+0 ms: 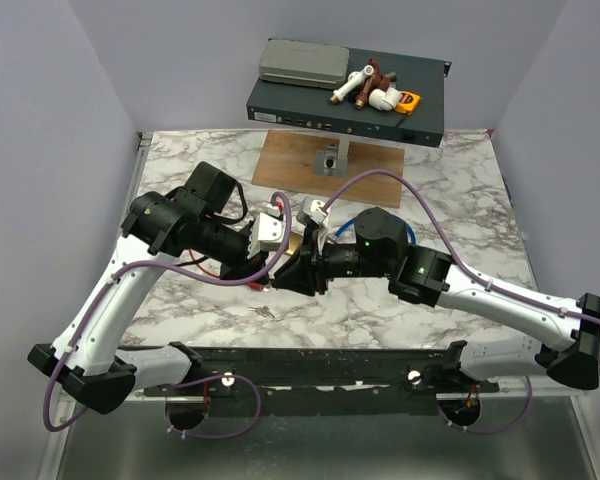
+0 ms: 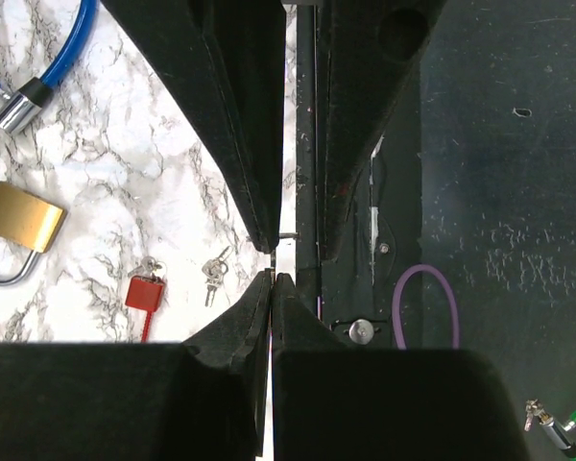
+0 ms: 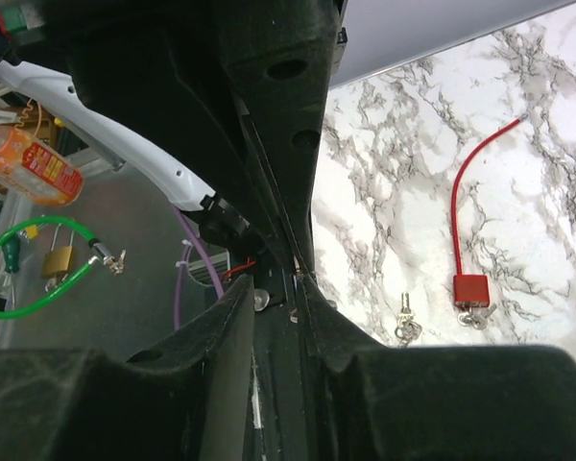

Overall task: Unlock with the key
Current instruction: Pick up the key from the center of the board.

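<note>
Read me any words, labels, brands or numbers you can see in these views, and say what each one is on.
Nothing is legible in any view.
Label on the orange bottle: too blurred to read.
Markings on the yellow tape measure: too small to read.
Front print on the black rack unit: too small to read.
On the brass padlock and the red padlock: no lettering visible.

On the worktop (image 2: 96, 173) a bunch of keys (image 2: 214, 272) lies just beside the small padlock (image 2: 144, 293), the larger padlock (image 2: 19, 226) nearby.
</note>
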You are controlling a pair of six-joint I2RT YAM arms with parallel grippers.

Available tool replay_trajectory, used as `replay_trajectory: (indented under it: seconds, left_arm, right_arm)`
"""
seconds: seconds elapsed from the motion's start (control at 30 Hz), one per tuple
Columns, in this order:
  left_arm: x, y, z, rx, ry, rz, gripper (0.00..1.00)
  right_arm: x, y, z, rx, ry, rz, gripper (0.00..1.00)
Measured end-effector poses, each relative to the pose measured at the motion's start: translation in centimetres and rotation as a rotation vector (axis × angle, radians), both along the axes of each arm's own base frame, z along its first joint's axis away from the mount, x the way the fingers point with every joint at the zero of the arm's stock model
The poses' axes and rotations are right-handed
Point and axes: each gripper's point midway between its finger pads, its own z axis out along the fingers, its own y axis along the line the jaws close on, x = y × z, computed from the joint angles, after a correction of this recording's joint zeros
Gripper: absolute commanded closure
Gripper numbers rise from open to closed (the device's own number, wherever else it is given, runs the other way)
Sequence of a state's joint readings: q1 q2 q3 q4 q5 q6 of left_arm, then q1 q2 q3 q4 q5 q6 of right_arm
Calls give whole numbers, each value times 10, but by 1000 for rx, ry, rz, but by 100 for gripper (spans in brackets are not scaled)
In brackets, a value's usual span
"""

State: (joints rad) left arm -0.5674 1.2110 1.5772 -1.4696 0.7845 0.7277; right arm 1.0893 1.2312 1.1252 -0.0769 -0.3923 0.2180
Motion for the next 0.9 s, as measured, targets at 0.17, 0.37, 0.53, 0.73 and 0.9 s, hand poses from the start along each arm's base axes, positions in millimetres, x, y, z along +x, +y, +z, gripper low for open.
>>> replay_trajectory:
  seconds: [0.17, 0.37, 0.53, 0.73, 0.9]
  left_arm:
    - [0, 0, 0, 2, 0, -2, 100]
    - [-3, 1, -1, 7, 7, -3, 100]
    - [-5, 2, -1, 12, 16, -4, 100]
    - [-5, 2, -1, 13, 17, -4, 100]
    - [-5, 2, 1, 9, 13, -5, 100]
  right_arm:
    - [4, -4, -2, -1, -4, -37, 62]
    - [19, -9, -5, 5, -10, -117, 54]
    - [24, -8, -5, 28, -13, -130, 54]
    - [10, -4, -2, 55, -3, -52, 55]
    - [0, -4, -3, 57, 11, 5, 59]
